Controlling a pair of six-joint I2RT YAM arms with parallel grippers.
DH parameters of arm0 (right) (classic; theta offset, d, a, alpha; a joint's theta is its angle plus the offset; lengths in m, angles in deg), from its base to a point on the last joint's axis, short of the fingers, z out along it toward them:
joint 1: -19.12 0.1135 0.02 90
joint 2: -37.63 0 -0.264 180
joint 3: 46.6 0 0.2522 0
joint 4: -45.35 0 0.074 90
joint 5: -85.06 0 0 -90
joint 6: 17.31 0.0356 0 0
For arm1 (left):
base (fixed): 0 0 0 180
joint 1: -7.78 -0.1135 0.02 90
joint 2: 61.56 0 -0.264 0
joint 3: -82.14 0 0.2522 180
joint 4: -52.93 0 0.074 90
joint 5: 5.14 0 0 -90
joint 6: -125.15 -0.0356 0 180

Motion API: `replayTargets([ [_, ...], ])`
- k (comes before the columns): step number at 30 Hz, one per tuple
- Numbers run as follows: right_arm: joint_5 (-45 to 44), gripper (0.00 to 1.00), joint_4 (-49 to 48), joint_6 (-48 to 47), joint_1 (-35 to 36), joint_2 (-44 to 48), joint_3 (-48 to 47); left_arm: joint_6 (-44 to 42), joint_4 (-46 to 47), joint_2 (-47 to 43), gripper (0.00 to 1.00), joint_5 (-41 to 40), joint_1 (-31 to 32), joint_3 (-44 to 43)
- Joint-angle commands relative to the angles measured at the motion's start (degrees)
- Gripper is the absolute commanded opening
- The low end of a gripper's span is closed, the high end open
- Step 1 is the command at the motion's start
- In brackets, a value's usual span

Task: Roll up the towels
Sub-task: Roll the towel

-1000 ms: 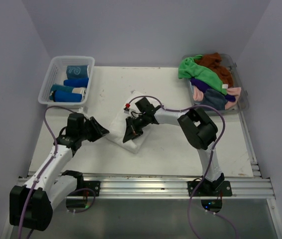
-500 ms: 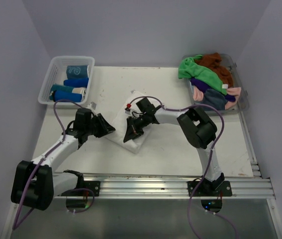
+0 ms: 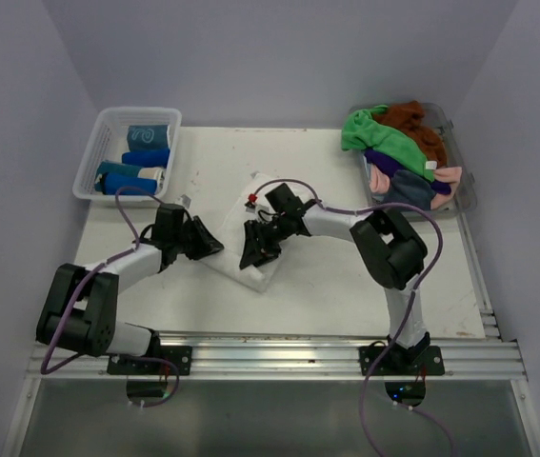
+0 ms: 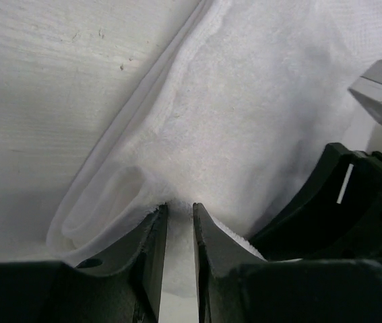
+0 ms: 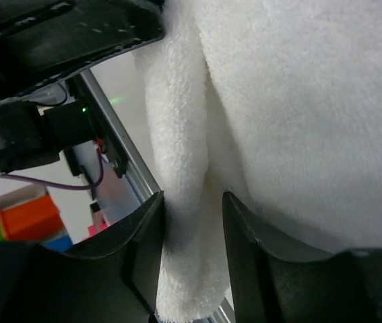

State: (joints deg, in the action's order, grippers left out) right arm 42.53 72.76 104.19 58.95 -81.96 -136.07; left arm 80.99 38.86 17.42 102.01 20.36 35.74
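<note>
Your right claw (image 5: 192, 198) has just let go. Its fingers were pinched tight a second ago and now stand parted, with a thick fold of the white towel (image 5: 298, 101) lying loose between them, against one finger and clear of the other. Your left claw (image 4: 179, 208) has narrowed to a slim gap, with its tips pushed into the towel's left edge where the cloth bunches up. Whether any cloth is actually nipped between those tips cannot be told.

This reads as both claws working along the same folded edge: the right side has opened around the fold just as the left arrives to take the edge. The towel is folded but not yet rolled, and it lies at an angle in the middle of the tabletop (image 4: 56, 74). With the fold released and no sure grip on the other side, the fold may relax before a roll can start.

Compared with a second ago, your left arm has swung in from the left. Its claw then sat apart from the towel over bare tabletop, and now it touches the edge. The right arm has hardly shifted, and the towel lies where it was. The basket (image 3: 89, 162) of rolled blue towels (image 3: 146, 157) at far left and the tub (image 3: 467, 195) heaped with loose coloured towels (image 3: 398, 143) at far right look unchanged.
</note>
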Motion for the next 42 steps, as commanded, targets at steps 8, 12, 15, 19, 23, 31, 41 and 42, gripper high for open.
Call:
replayTargets([
  [8,-24.77,0.46,8.05,-5.65,1.11,20.61,3.72,1.0,4.62,5.22,0.25,-1.94,0.17,0.65],
  [12,-30.31,0.26,12.17,-9.17,6.91,22.21,1.18,1.35,4.62,6.01,0.24,-1.77,0.17,0.39],
  [15,-31.91,0.19,13.68,-10.76,11.22,18.62,-2.07,1.62,4.98,6.45,0.24,-1.24,0.17,0.39],
  [19,-31.37,0.13,12.98,-10.5,11.93,14.3,-3.57,1.7,4.8,6.27,0.24,-1.15,0.17,0.56],
  [23,-37.35,0.13,13.86,-11.64,11.32,11.75,-3.49,1.44,4.27,5.92,0.24,-1.06,0.17,0.39],
  [31,-36.13,0.09,8.68,-9.54,9.12,7.27,2.57,1.44,4.45,7.24,0.22,0.6,0.16,0.3],
  [41,-40.08,0.12,5.86,-9.53,9.12,17.46,5.65,1.09,3.83,7.77,0.22,1.49,0.08,-0.49],
  [42,-41.12,0.12,6.47,-9.8,9.12,17.03,5.83,1.18,3.83,7.77,0.22,1.49,0.16,-0.58],
])
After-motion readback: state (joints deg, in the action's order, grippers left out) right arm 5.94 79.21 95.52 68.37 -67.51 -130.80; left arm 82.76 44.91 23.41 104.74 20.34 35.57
